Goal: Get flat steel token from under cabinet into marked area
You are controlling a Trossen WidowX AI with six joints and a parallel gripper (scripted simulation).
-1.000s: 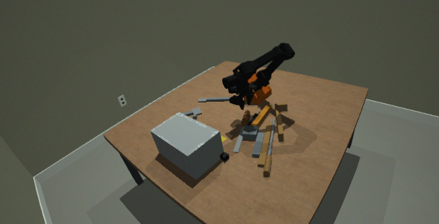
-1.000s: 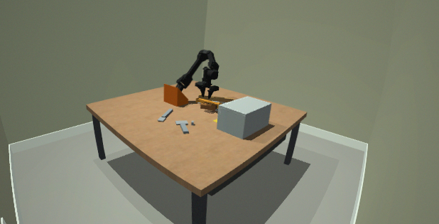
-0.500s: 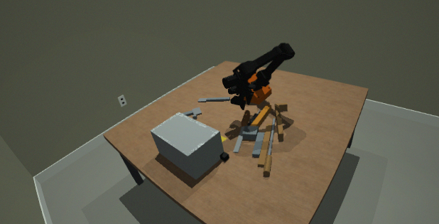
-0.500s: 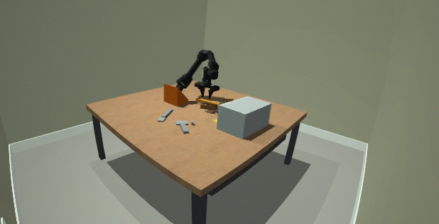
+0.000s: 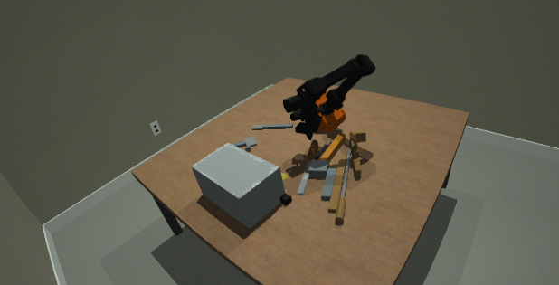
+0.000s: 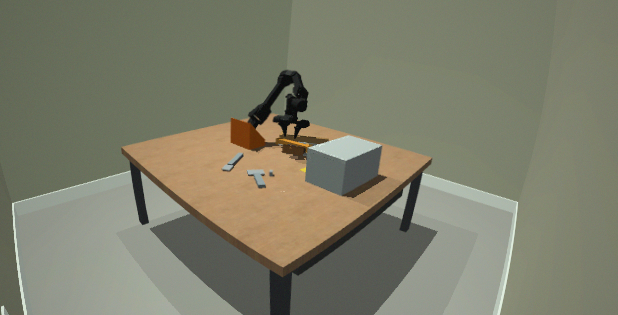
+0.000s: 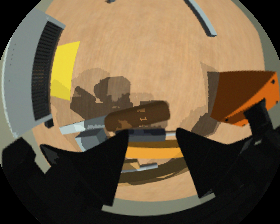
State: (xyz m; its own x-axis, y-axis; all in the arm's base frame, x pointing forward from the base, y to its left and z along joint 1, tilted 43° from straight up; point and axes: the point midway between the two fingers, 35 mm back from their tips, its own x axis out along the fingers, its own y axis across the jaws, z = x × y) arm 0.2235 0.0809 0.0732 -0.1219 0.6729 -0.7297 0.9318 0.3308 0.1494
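Note:
The grey cabinet [image 5: 260, 201] [image 6: 325, 172] [image 7: 18, 75] has dark vent slots [image 7: 41, 75] low on its front. No token can be made out through them. The yellow marked area [image 5: 284, 176] [image 6: 303, 170] [image 7: 65, 72] lies in front of the slots, partly hidden in the top and exterior views; no token shows on its visible part. My gripper [image 5: 310, 136] [image 6: 290, 136] [image 7: 152, 132] is open and empty, above a heap of tools. Under the fingers are a brown cylindrical handle [image 5: 314, 147] [image 7: 138, 117] and an orange bar [image 5: 333, 147] [image 6: 294, 143] [image 7: 153, 151].
A grey block [image 5: 317, 169] [image 7: 89, 141], flat strips and a thin rod with a wooden handle [image 5: 340, 210] lie around the heap. A black cube [image 5: 285, 199] stands at the cabinet's corner. A grey bar [image 5: 276, 127] [image 6: 234, 161] and a T-shaped piece [image 6: 258, 179] lie across the table.

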